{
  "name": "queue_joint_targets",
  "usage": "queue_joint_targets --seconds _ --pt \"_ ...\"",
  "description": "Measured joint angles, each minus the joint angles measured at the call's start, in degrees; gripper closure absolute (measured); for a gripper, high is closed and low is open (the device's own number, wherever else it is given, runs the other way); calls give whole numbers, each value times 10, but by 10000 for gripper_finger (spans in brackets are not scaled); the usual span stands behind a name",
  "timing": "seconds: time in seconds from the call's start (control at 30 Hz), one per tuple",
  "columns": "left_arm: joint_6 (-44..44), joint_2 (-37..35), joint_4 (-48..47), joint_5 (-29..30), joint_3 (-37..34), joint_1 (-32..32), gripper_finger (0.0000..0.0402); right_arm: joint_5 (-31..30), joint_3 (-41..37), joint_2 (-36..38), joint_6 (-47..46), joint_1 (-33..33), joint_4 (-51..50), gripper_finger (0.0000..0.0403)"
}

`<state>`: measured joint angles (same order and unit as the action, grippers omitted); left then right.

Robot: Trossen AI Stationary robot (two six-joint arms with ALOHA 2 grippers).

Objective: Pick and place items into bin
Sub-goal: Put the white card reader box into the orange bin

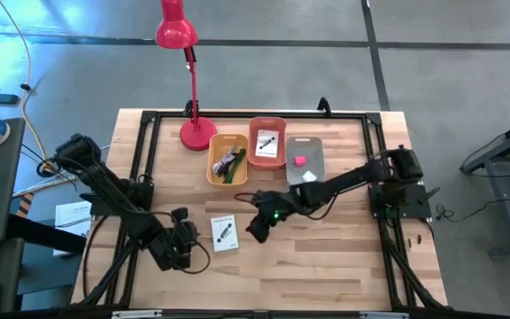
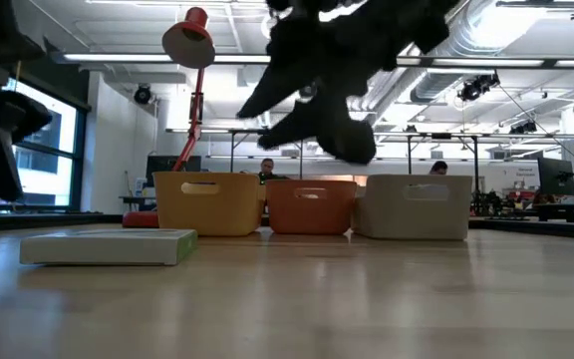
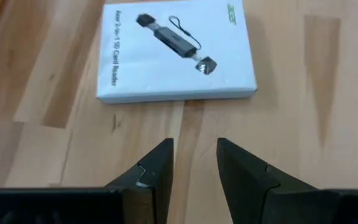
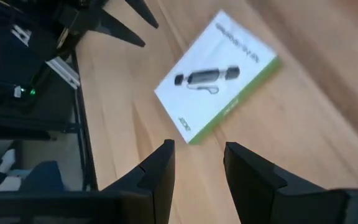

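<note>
A white card box with black print and a green edge [image 1: 224,233] lies flat on the table between my two grippers; it also shows in the low view [image 2: 108,246]. My left gripper [image 1: 193,236] is just left of it, open, with the box [image 3: 176,50] ahead of its fingers [image 3: 194,144]. My right gripper [image 1: 257,230] hovers just right of the box [image 4: 216,78], open [image 4: 199,146], above the table. A second white card [image 1: 267,142] lies in the orange bin, a green stick and black cable [image 1: 228,164] in the yellow bin, and a pink cube [image 1: 299,160] in the grey bin.
Three bins stand in a row at the far side: yellow [image 1: 212,168], orange [image 1: 253,158], grey [image 1: 312,173]. A red desk lamp [image 1: 197,135] stands left of them. A black frame runs along the table's edges [image 1: 237,115]. Bare wood lies near the box.
</note>
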<state>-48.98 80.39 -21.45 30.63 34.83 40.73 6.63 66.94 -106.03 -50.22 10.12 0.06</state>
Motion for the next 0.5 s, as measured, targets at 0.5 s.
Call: queue_joint_targets --seconds 0.5 --pt "12 110 135 -43 0 -70 291 16 0 -53 -131 -1 49 273"
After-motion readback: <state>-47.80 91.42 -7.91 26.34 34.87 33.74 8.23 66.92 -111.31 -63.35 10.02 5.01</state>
